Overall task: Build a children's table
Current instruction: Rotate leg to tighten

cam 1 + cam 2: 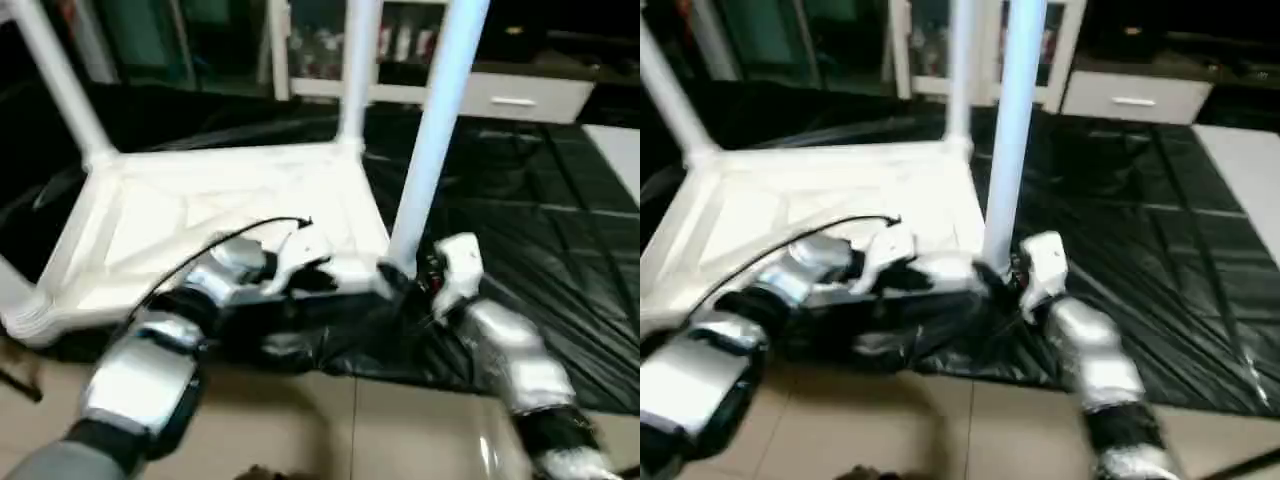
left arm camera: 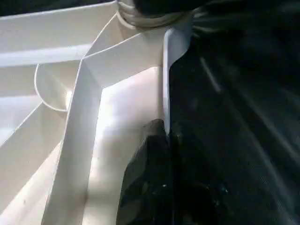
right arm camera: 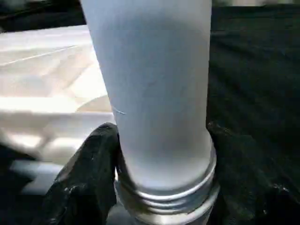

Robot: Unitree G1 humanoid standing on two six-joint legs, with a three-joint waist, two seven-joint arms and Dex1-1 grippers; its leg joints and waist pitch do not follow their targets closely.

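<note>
Both claws at work on the upturned children's table.

From the head camera, the white children's table (image 1: 230,215) lies upside down on the black-covered work surface (image 1: 540,200), close to that surface's near edge, ribbed underside up. Two legs rise from its far corners, and a third leg (image 1: 435,130) stands at its near right corner. The left claw (image 1: 318,272) sits on the table's near rim; the right claw (image 1: 418,272) meets the base of the third leg. Along the left wrist, the left claw (image 2: 165,136) is pinched shut on the thin near rim beside a corner socket (image 2: 147,16). Along the right wrist, the right claw (image 3: 161,154) has its black fingers (image 3: 91,173) either side of the third leg, clasping it just above its threaded end (image 3: 166,197).
</note>
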